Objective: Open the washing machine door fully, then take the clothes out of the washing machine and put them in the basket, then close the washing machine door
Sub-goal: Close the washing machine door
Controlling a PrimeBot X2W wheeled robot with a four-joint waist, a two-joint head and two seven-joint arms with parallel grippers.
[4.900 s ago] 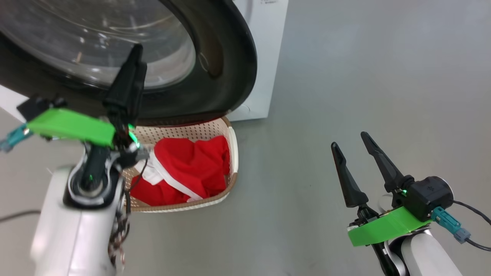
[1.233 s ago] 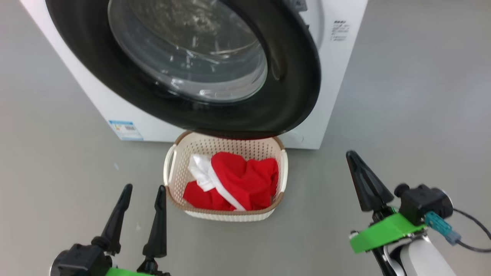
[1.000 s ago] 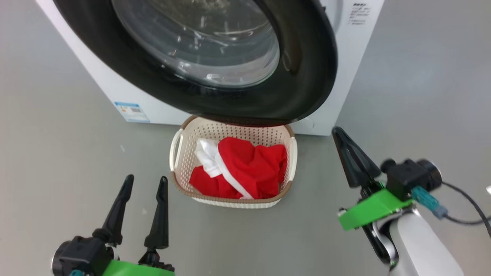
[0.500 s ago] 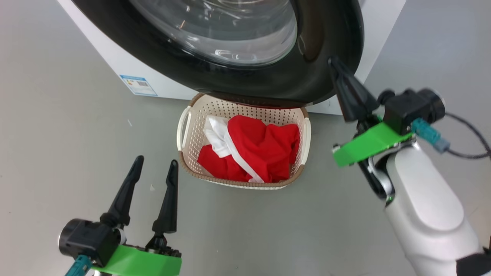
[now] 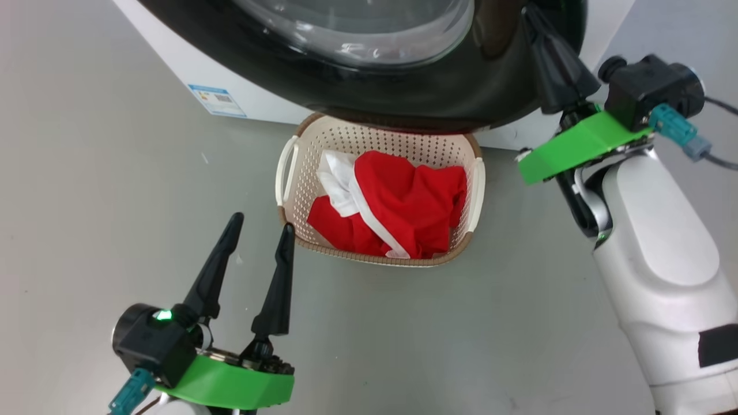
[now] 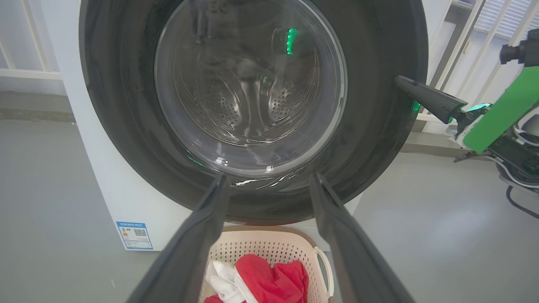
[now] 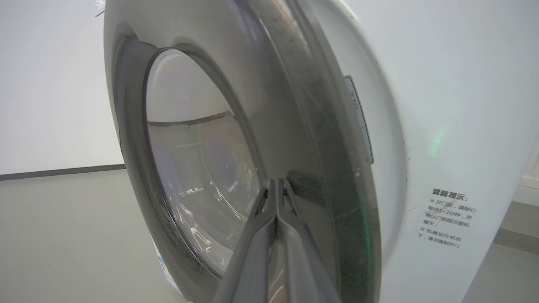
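Observation:
The washing machine door (image 5: 403, 98), a black rim around a clear glass bowl, hangs over the far end of the basket (image 5: 476, 190). Red and white clothes (image 5: 409, 202) lie bunched inside the basket. My right gripper (image 5: 527, 8) is shut with nothing in it, its tips against the right side of the door's rim. In the right wrist view my right gripper (image 7: 276, 182) points at the door (image 7: 294, 126), next to the white washing machine (image 7: 442, 105). My left gripper (image 5: 261, 223) stands open and empty just left of the basket's near corner. In the left wrist view the door (image 6: 379, 105) faces my left gripper (image 6: 269, 180).
Bare grey floor lies all around the basket. A small blue label (image 5: 218, 99) sits low on the washing machine (image 5: 265, 106). A dark cable trails from my right wrist. White railings and a window stand behind the machine in the left wrist view.
My right gripper has shut and risen from beside the basket to the door's right rim. The head camera has shifted, so machine and basket sit further right. The left gripper stays open.

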